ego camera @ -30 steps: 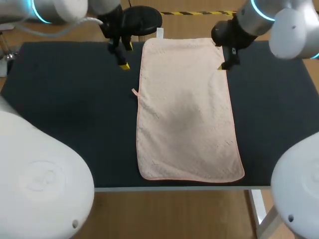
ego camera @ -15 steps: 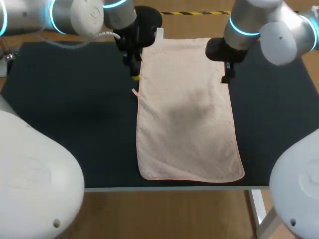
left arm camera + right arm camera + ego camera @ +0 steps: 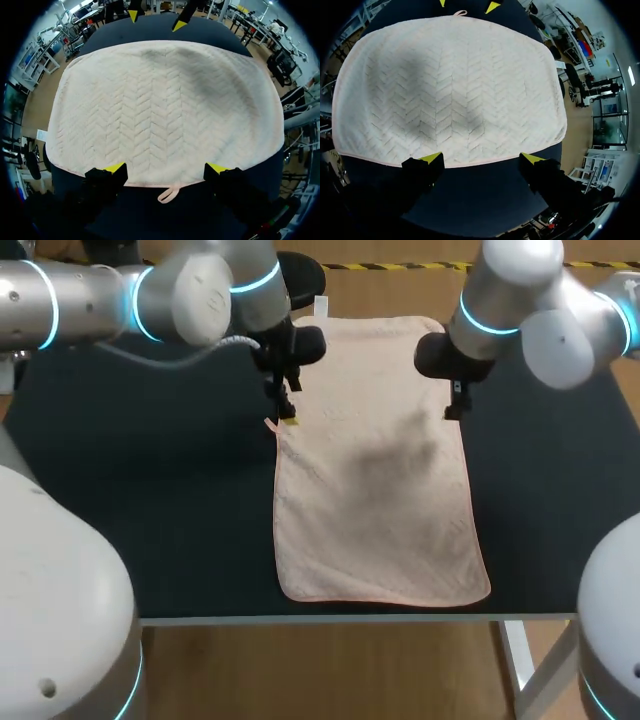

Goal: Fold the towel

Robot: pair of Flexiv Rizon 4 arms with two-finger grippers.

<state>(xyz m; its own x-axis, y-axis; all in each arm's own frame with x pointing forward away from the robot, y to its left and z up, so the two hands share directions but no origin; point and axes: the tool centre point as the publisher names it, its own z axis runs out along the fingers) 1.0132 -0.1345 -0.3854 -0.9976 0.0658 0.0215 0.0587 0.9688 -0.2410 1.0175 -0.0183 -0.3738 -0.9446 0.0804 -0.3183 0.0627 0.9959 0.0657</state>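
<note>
Towel (image 3: 375,460), pale pink with a herringbone weave, lies spread flat on the dark table (image 3: 130,460). Its long sides run from the far edge towards the near one, and its near short edge sits just at the table's front rim.

The left arm (image 3: 90,300) comes in from the far left corner. The left hand (image 3: 285,410) points down at the towel's left long side, in its far half, just beside a small hanging loop (image 3: 270,424). In the left wrist view this hand (image 3: 166,168) has its fingers wide apart, the yellow tips right at the hem with the loop (image 3: 168,194) between them and nothing clamped.

A white tag (image 3: 320,306) sticks out from the towel's far short edge, and a soft shadow (image 3: 385,455) falls across its middle.

The right arm (image 3: 540,310) enters from the far right corner. The right hand (image 3: 452,405) is at the towel's right long side, roughly opposite the left one. In the right wrist view its fingers (image 3: 482,159) are likewise spread, the tips at the hem, gripping nothing. Neither hand's tips touch the cloth; both hover above it.
</note>
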